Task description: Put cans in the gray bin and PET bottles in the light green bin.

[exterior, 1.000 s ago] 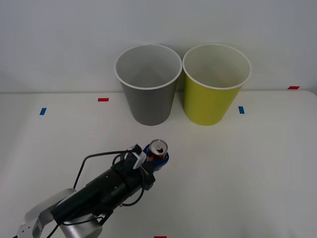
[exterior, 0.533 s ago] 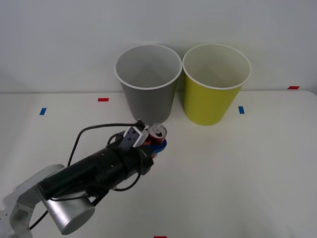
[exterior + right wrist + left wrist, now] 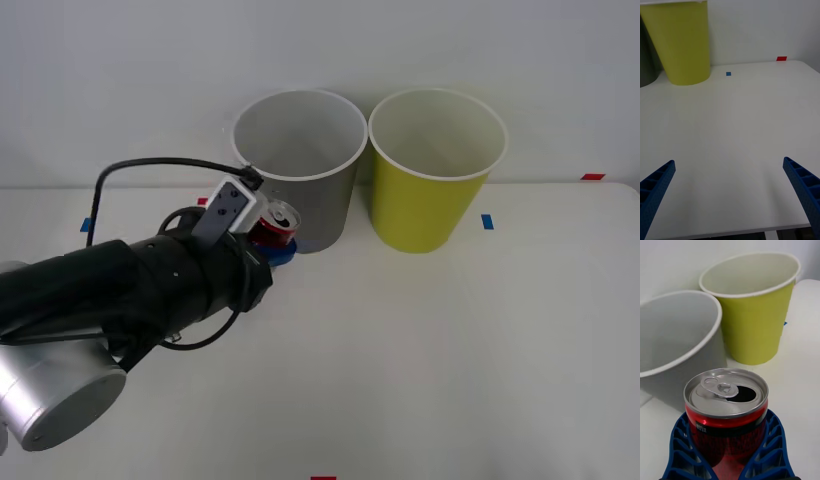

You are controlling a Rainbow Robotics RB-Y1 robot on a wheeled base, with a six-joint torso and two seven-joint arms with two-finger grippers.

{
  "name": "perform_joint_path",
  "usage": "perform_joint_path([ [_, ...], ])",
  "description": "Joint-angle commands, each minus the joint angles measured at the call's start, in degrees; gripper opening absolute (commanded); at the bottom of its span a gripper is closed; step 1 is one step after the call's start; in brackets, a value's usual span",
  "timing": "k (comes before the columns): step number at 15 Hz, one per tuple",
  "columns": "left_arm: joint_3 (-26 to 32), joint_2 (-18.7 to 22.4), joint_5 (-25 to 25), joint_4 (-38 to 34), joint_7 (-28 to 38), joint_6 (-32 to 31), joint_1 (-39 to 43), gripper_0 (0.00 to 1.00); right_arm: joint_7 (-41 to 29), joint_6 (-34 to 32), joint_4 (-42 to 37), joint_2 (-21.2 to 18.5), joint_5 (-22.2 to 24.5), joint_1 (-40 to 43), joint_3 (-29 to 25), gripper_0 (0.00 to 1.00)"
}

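Observation:
My left gripper is shut on a small red can with a silver top and an open pull tab, holding it upright in the air just in front of the gray bin's left side. In the left wrist view the can sits between the blue fingers, lower than the gray bin's white rim. The light green bin stands right beside the gray one. My right gripper is open over bare table, with the light green bin farther off. No PET bottles are in view.
The white table carries small red and blue tape marks. A wall stands close behind both bins. The left arm's black body and cable cover the near-left part of the table.
The left arm has lifted the can from near the table's middle up and back-left toward the gray bin's rim. The bins have not moved.

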Motion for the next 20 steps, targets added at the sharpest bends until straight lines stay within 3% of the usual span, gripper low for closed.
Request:
perform_joint_path([
  [1,9.65,-3.02,7.39,-2.88,-6.64,6.85,-0.93,0.00,0.00,0.00,0.00,0.00,0.00,0.00,0.00,1.00],
  [5,18.70,-5.22,14.59,-2.80,-10.24,15.46,-6.82,0.00,0.00,0.00,0.00,0.00,0.00,0.00,0.00,1.00],
  [8,21.69,-7.33,14.16,-2.80,-9.36,20.65,-13.33,0.00,0.00,0.00,0.00,0.00,0.00,0.00,0.00,1.00],
  [10,21.69,-9.00,11.69,-1.56,-8.31,20.73,-16.49,0.00,0.00,0.00,0.00,0.00,0.00,0.00,0.00,1.00],
  [14,19.05,-10.14,9.85,6.17,-6.64,19.06,-23.79,0.00,0.00,0.00,0.00,0.00,0.00,0.00,0.00,1.00],
  [20,11.32,-10.14,8.18,21.29,-4.88,6.32,-31.34,0.00,0.00,0.00,0.00,0.00,0.00,0.00,0.00,1.00],
])
